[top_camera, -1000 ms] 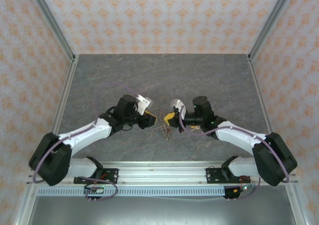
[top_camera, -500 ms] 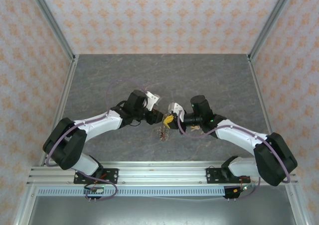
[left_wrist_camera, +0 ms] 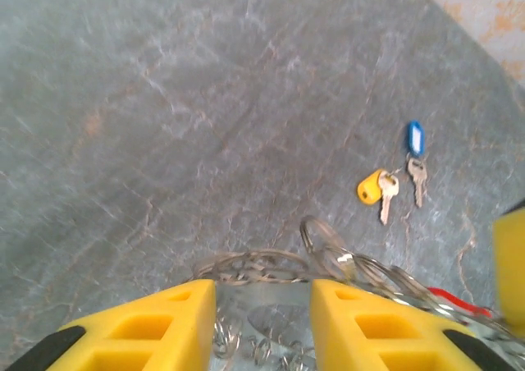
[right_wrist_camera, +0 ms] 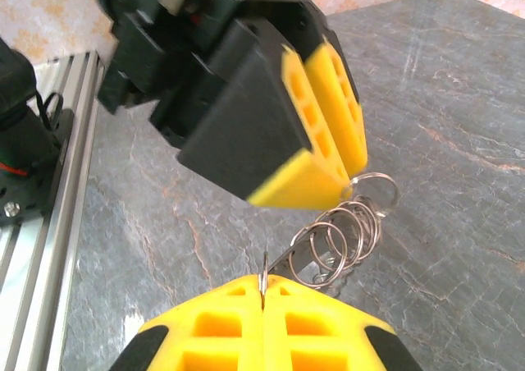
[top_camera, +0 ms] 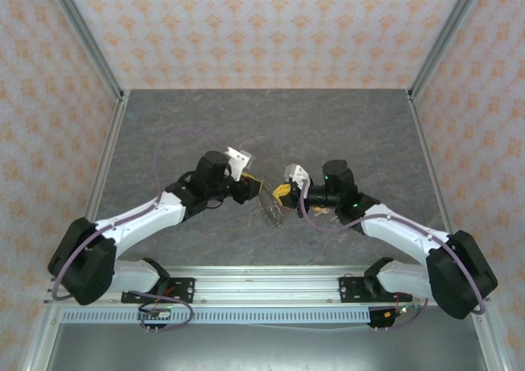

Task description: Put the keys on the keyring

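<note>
The keyring point(right_wrist_camera: 344, 238), a bundle of thin wire loops, hangs well above the table between the two grippers point(top_camera: 271, 211). My right gripper point(right_wrist_camera: 264, 284) is shut on one wire of it. My left gripper point(left_wrist_camera: 262, 282) faces it with its jaws apart, and the keyring's rim point(left_wrist_camera: 254, 266) lies across the gap at the fingertips point(right_wrist_camera: 349, 178). A yellow-headed key point(left_wrist_camera: 372, 187) and a blue-headed key point(left_wrist_camera: 415, 136) lie flat on the table beyond the ring. A red sliver point(left_wrist_camera: 456, 299) shows among the loops on the right; I cannot tell what it is.
The grey marbled tabletop point(top_camera: 271, 125) stretches away behind both grippers. Patterned walls with metal corner posts point(top_camera: 435, 51) close it in. The aluminium mounting rail point(right_wrist_camera: 49, 207) runs along the near edge by the left arm's base.
My left gripper swung in toward the ring, then drew back a little, and its jaws stand slightly wider. My right gripper stayed shut on the ring and shifted slightly right.
</note>
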{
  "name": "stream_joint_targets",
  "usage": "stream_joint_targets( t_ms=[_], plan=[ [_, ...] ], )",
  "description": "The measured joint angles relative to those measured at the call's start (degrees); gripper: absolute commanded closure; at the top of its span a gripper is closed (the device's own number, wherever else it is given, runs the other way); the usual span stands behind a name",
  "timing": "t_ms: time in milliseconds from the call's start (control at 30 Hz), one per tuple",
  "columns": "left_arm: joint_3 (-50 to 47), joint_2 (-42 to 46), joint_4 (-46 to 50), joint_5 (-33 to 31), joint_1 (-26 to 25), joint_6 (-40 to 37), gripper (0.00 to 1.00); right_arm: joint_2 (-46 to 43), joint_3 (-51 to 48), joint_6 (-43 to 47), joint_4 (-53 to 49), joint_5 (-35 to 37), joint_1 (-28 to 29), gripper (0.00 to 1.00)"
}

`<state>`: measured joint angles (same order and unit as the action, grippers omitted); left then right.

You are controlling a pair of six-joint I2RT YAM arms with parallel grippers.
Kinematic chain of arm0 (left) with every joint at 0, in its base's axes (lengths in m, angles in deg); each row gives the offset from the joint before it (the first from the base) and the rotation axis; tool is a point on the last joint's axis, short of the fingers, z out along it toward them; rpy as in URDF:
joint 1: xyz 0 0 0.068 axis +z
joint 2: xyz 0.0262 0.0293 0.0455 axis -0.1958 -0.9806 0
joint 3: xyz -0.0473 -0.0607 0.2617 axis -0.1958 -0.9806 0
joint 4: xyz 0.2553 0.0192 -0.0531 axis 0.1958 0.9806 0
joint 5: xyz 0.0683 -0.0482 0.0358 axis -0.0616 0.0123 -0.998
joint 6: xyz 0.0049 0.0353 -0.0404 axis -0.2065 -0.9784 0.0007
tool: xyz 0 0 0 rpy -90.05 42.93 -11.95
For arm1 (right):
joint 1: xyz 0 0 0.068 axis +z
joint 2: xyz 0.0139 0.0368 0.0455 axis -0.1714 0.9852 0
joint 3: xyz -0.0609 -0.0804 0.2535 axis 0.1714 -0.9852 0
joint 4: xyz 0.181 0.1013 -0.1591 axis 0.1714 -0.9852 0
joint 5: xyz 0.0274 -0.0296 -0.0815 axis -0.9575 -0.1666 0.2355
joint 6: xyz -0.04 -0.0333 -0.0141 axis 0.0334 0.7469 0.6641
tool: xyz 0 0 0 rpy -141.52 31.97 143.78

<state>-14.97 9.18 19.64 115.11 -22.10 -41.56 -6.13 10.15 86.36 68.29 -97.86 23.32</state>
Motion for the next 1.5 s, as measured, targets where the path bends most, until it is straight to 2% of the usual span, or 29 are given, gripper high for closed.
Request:
stream_joint_targets(
  t_ms=[233, 400, 800, 1167, 1367, 1500],
  plan=[
    [-0.6, 3.0, -0.6, -0.2, 0.0, -1.7, 0.64, 6.5, -0.4, -8.2, 8.5, -2.8, -1.0, 1.0],
    [-0.9, 1.1, -0.6, 0.7, 0.0, -1.6, 0.64, 7.4, -1.0, -6.2, 8.7, -3.1, -1.0, 1.0],
    [0.3, -11.5, -3.0, 6.0, -0.2, 2.5, 0.65, 7.0, 4.7, 8.1, -6.8, -5.9, -1.0, 1.0],
    [1.5, -12.4, -3.6, 7.1, -0.5, 3.1, 0.66, 7.1, 5.7, 9.0, -8.2, -4.1, 0.0, 1.0],
    [1.7, -12.5, -3.6, 6.8, -0.6, 3.1, 0.67, 6.8, 13.2, 10.4, -22.9, 0.3, 1.6, 1.0],
    [1.7, -12.1, -3.4, 4.5, -0.8, 3.1, 0.63, 5.7, 14.8, 10.6, -30.8, 3.0, 2.1, 1.0]
  ],
)
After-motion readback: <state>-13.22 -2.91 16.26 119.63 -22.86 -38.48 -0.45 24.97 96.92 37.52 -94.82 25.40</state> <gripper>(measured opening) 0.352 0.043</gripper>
